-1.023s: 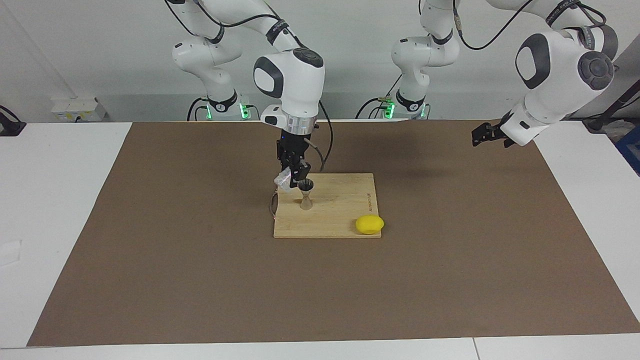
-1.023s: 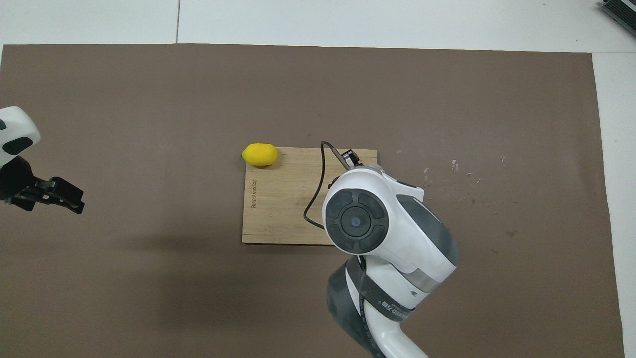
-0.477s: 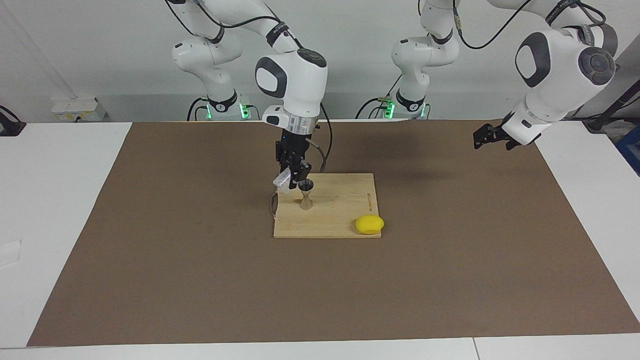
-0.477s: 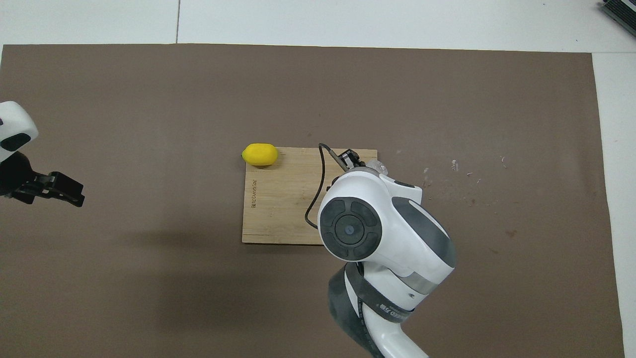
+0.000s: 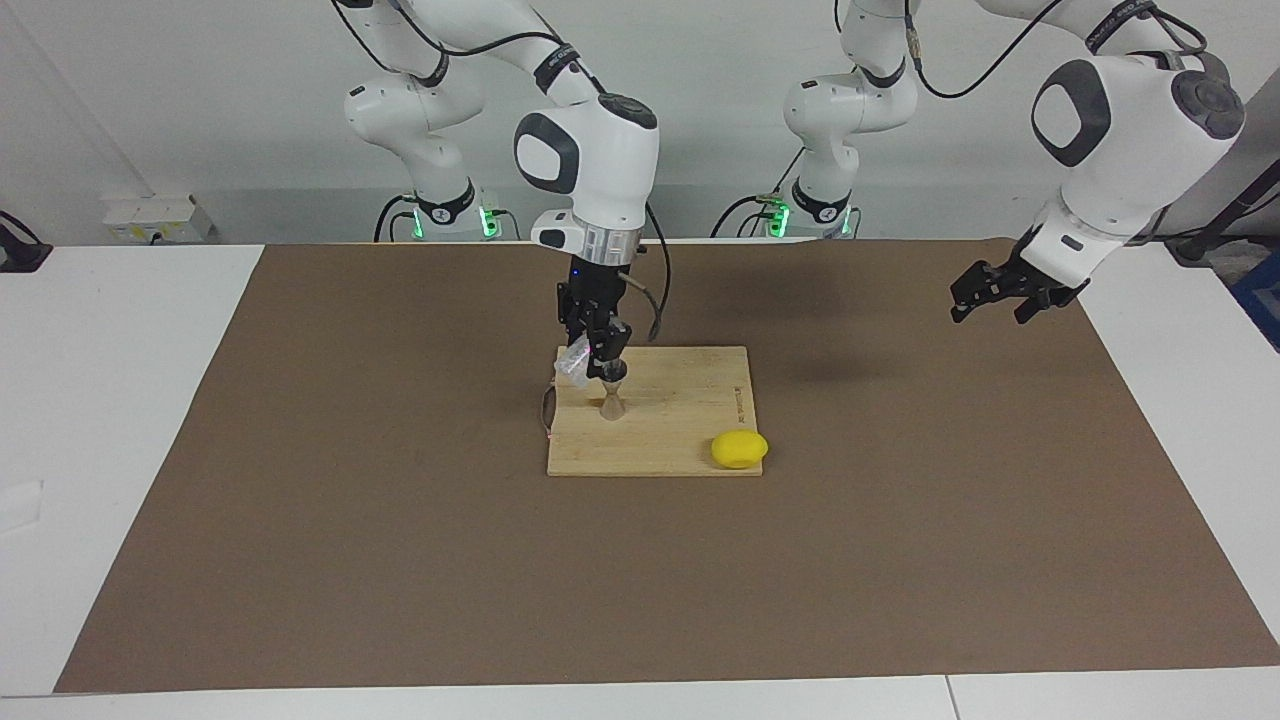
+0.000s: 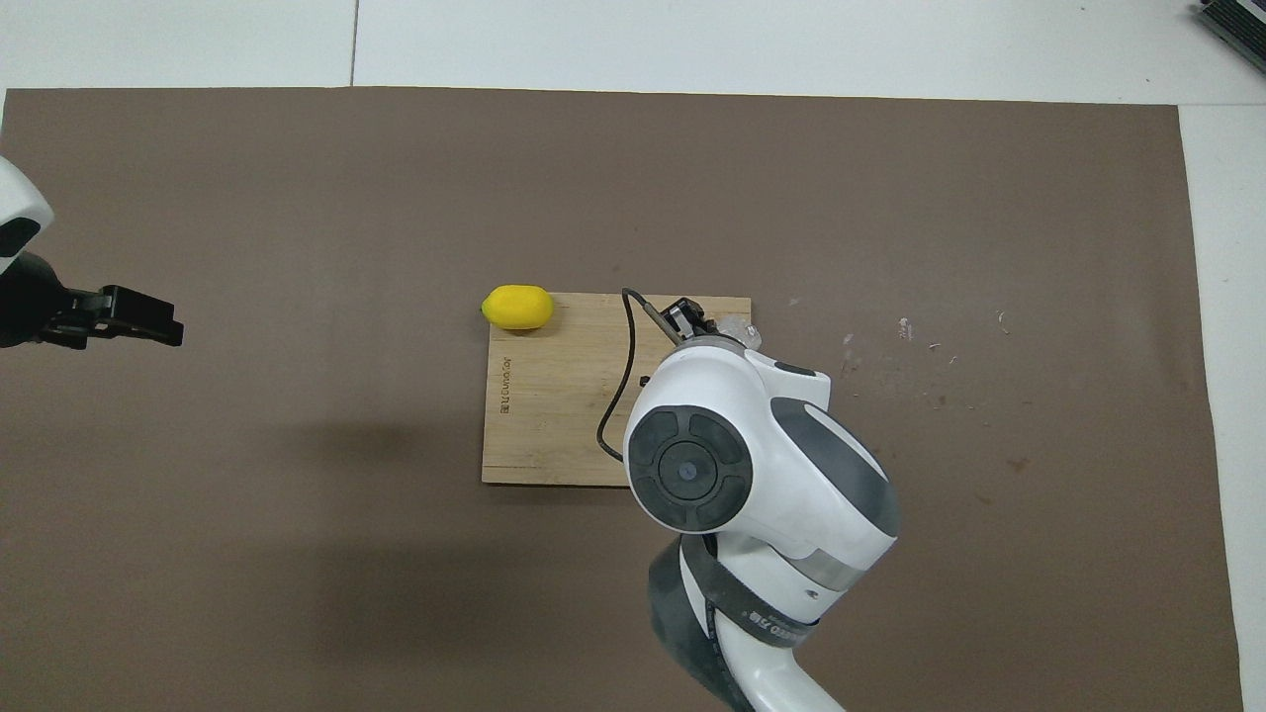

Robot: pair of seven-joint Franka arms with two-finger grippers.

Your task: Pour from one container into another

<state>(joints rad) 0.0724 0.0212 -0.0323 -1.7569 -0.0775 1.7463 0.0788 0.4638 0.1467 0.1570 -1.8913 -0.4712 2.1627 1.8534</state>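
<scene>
right gripper (image 5: 598,362): wrist tilted, jaws clamped | left gripper (image 5: 990,300): raised, jaws spread, waiting

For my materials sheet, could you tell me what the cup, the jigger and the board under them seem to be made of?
The cup, held tilted by the right gripper, looks like thin clear plastic: see-through with pale glints. The jigger seems to be metal, though its dull tan sheen leaves that open. The cutting board looks like bamboo or light wood: pale, matte, faintly striped.

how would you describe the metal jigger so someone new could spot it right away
Find the wooden cutting board at the middle of the brown mat. The jigger stands upright on it, toward the right arm's end. It is small, tan and hourglass-shaped, unlike the round yellow lemon at the board's corner.
</scene>
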